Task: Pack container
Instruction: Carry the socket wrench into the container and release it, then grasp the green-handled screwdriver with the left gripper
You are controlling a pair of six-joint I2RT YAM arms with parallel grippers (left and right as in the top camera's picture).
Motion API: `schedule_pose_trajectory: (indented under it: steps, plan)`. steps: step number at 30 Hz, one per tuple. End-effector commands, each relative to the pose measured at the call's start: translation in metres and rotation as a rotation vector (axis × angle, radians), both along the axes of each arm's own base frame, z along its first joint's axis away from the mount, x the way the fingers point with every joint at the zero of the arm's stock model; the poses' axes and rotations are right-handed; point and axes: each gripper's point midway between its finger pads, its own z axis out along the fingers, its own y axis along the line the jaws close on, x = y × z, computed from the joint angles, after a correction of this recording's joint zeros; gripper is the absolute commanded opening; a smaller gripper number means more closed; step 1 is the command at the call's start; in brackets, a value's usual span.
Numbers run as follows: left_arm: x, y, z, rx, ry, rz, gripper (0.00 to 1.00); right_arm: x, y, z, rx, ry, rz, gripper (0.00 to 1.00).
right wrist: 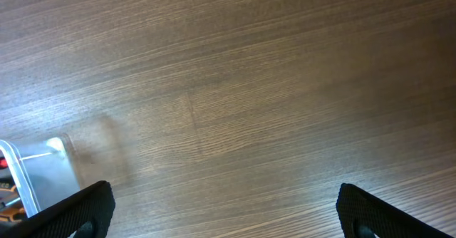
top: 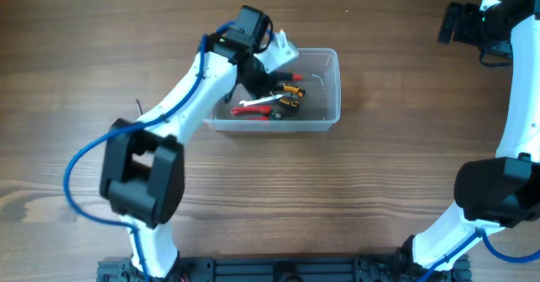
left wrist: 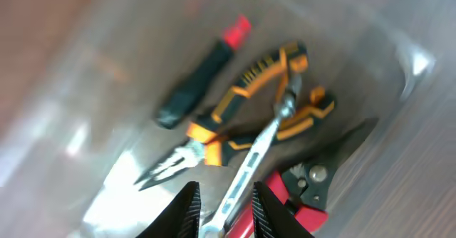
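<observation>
The clear plastic container [top: 331, 96] stands on the wooden table near the centre; its wall shows in the left wrist view [left wrist: 85, 95] and a corner in the right wrist view [right wrist: 44, 174]. Inside lie orange-black pliers [left wrist: 246, 110], a black screwdriver with a red tip [left wrist: 199, 78], red-handled snips [left wrist: 306, 188] and a silver wrench [left wrist: 256, 149]. My left gripper [left wrist: 228, 213] reaches down into the container [top: 253, 84], its fingers part open over the wrench's near end. My right gripper [top: 453, 24] is wide open and empty over bare table at the far right [right wrist: 228, 209].
A white part on the left arm's wrist [top: 280, 50] sits over the middle of the container's back edge. The right arm's base [top: 498, 189] stands at the lower right. Wooden table surrounds the container.
</observation>
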Motion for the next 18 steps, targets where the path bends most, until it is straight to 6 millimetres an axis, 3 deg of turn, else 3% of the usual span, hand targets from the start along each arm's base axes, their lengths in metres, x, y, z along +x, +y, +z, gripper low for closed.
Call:
schedule_pose_trajectory:
  steps: [1,2,4,7,12,18]
  plan:
    - [0.012,0.027,0.098,-0.123,-0.14,0.253,0.3,0.002,-0.001,-0.003,-0.012,0.009,0.002,1.0]
    - [0.009,0.041,0.113,-0.133,-0.152,0.31,0.35,0.002,-0.001,-0.004,-0.012,0.01,0.002,1.0]
    - [0.001,0.068,0.135,-0.141,-0.164,0.41,0.36,0.002,-0.001,-0.004,-0.012,0.01,0.002,1.0]
    - [-0.027,0.121,0.15,-0.142,-0.089,0.617,0.28,0.002,-0.001,-0.004,-0.012,0.01,0.002,1.0]
    - [-0.072,0.194,0.118,-0.044,0.15,0.926,0.25,0.002,-0.001,-0.003,-0.012,0.01,0.002,1.0]
    - [-0.102,0.248,0.057,0.012,0.303,1.265,0.34,0.002,-0.001,-0.003,-0.012,0.009,0.002,1.0]
